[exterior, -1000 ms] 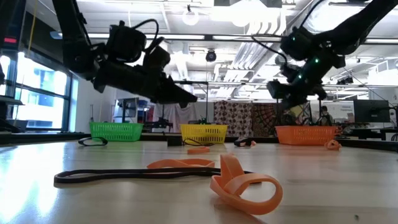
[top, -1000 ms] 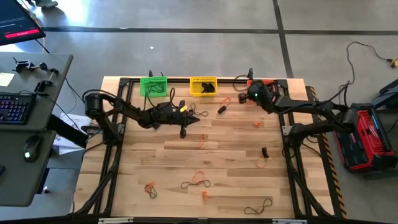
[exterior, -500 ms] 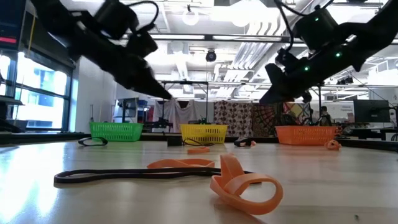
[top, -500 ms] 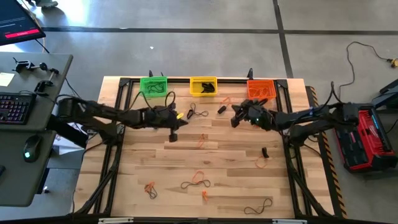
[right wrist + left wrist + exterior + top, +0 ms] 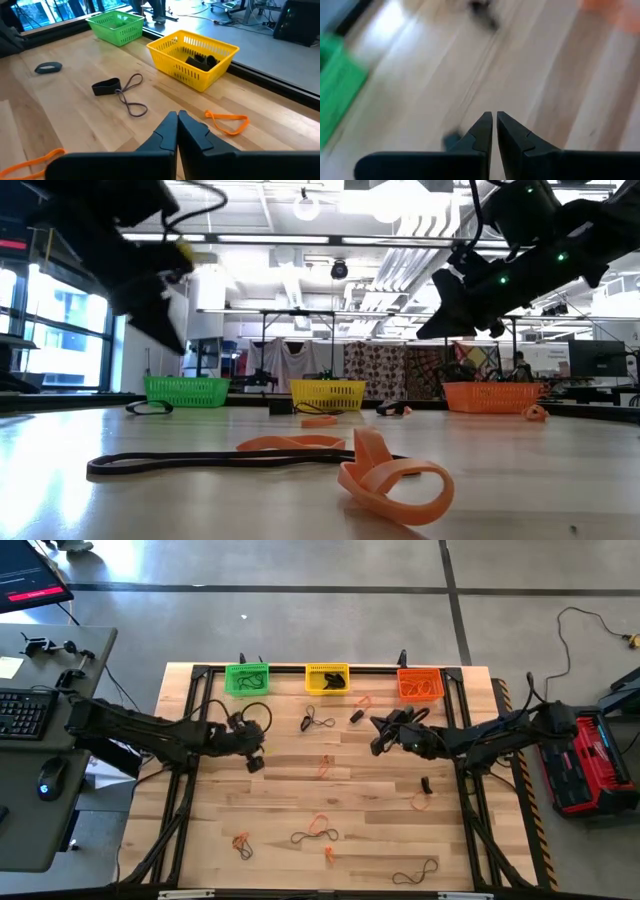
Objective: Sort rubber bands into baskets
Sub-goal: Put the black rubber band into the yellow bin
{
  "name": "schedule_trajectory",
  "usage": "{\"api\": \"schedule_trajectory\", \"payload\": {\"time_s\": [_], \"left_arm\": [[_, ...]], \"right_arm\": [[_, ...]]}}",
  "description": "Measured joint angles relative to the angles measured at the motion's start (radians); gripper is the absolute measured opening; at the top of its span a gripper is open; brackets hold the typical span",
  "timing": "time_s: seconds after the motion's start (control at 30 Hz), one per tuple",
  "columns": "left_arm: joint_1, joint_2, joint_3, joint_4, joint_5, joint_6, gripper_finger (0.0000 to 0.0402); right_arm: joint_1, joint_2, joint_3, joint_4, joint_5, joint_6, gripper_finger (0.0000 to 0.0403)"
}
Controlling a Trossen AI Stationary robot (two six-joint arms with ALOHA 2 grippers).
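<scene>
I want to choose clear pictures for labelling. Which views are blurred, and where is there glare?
Left wrist view: table and green basket smeared by motion; only the barely open left gripper is sharp. Low view: left gripper blurred, ceiling lights glare, the near orange band is clear. Right wrist view: sharp, yellow basket crisp. High view: even light, no glare.

1. Baskets — green basket (image 5: pixel 246 678), yellow basket (image 5: pixel 326 678), orange basket (image 5: pixel 419 685); all open lattice.
2. Rubber bands — orange bands (image 5: pixel 324 766) and black bands (image 5: pixel 318 722) scattered; dark ones lie in the yellow basket.
3. Table (image 5: pixel 380 825) — pale wood planks, streaked grain, black frame.
4. Left gripper (image 5: pixel 494 131), right gripper (image 5: pixel 177 129) — matte black.
</scene>
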State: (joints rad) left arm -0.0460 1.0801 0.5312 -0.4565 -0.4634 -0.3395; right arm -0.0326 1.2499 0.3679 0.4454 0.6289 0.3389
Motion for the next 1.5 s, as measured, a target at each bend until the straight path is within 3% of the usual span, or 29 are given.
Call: {"api": "schedule_trajectory", "payload": {"time_s": [0.23,0.53,0.7,1.0,1.2,1.5], "left_arm": [[-0.002,0.021,0.000,-0.188,-0.021,-0.148,0.0037],[-0.001,0.098,0.000,-0.161,0.028,-0.159,0.0107],[-0.001,0.170,0.000,-0.140,-0.019,-0.193,0.0146],[0.050,0.265,0.000,-0.106,-0.040,-0.209,0.0161],[0.079,0.286,0.000,-0.103,-0.039,-0.199,0.0133],[0.079,0.276,0.000,-0.082,-0.073,-0.100,0.0018]], "right_arm": [[0.003,0.000,0.000,0.000,0.000,-0.003,0.0000],[0.003,0.000,0.000,0.000,0.000,-0.003,0.0000],[0.003,0.000,0.000,0.000,0.000,-0.003,0.0000],[0.003,0.000,0.000,0.000,0.000,-0.003,0.0000],[0.003,0.000,0.000,0.000,0.000,0.000,0.0000],[0.003,0.000,0.000,-0.001,0.000,0.000,0.0000]]}}
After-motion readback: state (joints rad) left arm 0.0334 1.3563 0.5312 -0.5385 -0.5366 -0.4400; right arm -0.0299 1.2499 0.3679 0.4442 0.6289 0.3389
